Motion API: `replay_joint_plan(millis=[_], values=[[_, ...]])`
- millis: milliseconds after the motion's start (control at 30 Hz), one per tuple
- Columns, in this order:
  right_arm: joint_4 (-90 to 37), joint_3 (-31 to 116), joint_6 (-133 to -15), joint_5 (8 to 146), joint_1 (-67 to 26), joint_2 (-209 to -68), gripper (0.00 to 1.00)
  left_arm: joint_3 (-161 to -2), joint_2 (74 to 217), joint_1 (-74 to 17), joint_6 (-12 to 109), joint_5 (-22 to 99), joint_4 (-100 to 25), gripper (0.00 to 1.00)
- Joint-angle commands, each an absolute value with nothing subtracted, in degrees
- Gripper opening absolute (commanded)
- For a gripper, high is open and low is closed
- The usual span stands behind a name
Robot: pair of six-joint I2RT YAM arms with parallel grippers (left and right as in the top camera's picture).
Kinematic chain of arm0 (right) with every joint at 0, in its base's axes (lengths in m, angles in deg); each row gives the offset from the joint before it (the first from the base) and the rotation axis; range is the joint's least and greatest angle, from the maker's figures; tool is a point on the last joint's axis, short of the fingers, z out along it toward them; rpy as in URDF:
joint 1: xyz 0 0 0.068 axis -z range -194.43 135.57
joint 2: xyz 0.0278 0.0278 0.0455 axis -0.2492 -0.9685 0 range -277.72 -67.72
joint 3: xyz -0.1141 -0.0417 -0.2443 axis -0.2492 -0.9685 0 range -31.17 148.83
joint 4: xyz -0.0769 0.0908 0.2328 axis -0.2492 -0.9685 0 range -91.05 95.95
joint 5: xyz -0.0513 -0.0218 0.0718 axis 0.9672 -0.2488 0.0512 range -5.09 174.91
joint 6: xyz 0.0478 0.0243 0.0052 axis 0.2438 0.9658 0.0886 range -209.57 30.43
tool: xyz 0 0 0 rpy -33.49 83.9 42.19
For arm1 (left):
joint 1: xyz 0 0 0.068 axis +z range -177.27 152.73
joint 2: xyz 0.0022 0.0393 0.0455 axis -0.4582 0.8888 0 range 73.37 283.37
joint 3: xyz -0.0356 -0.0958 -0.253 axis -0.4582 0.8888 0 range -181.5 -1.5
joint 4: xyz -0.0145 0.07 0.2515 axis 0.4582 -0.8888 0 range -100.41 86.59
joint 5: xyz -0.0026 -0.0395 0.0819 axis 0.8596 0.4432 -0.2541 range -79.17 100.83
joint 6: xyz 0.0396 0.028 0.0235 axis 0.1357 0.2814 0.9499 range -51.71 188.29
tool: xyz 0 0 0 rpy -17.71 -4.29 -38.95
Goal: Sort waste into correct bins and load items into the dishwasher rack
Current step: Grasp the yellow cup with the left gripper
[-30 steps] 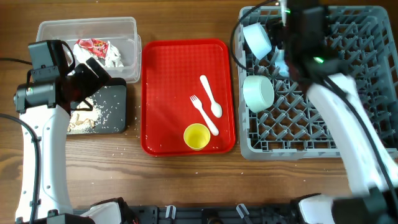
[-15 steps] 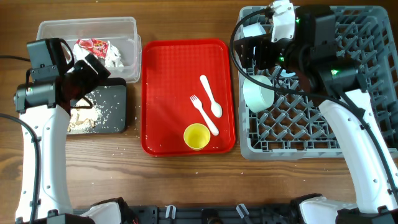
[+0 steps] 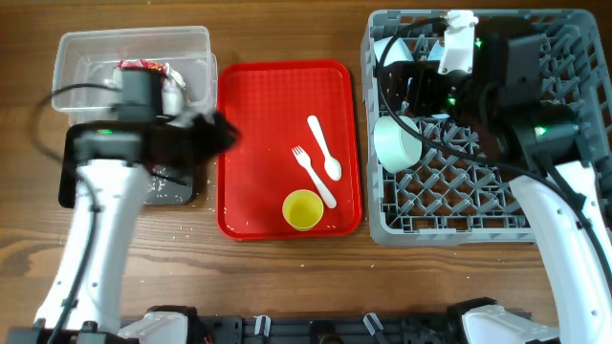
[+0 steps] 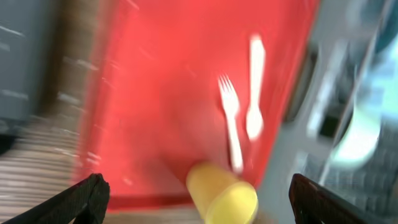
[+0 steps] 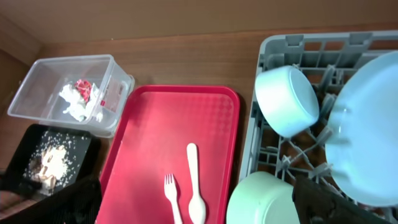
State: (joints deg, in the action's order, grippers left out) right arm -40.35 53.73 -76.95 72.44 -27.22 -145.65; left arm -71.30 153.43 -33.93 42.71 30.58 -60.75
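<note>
cutlery lies on the red tray [image 3: 258,124]: a fork [image 3: 315,178] and a spoon [image 3: 323,148] side by side toward its right edge, with a yellow cup [image 3: 302,209] by the near edge. the rack [image 3: 459,201] fills the table's [image 3: 287,277] right edge, with a bowl [image 5: 287,99] in its far-left corner, a second bowl [image 5: 264,199] along its left edge and a plate [image 5: 367,143] beside them. the clear tub [image 5: 43,87] at the far-left corner holds a wrapper [image 5: 83,88] and napkins [image 5: 74,107]; the black tray [image 5: 81,144] holds crumbs [image 5: 50,158]. the left gripper [image 4: 199,193], blurred, hangs over the red tray's left edge, jaws wide apart and empty. the right gripper [image 5: 199,199], over the rack's far-left corner, is also spread wide, gripping nothing.
</note>
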Motion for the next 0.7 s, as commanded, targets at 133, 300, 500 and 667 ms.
replay_joint_plan(millis=[133, 300, 500, 667], values=[[-41.38, 53.89, -76.10, 75.07, -27.09, -145.13, 1.00, -68.09, 164.07, -55.02, 37.25, 25.92, -58.69, 0.79], [-41.66, 53.89, -76.12, 76.44, -27.09, -145.13, 1.00, -68.09, 171.87, -58.74, 34.36, 26.21, -59.52, 0.57], [-41.73, 53.89, -76.10, 76.57, -27.09, -145.19, 1.00, -68.09, 172.14, -58.95, 34.38, 22.45, -59.85, 0.04], [-42.16, 53.89, -76.08, 76.38, -27.12, -145.19, 1.00, -68.11, 172.05, -58.85, 34.43, 21.23, -60.66, 0.04]])
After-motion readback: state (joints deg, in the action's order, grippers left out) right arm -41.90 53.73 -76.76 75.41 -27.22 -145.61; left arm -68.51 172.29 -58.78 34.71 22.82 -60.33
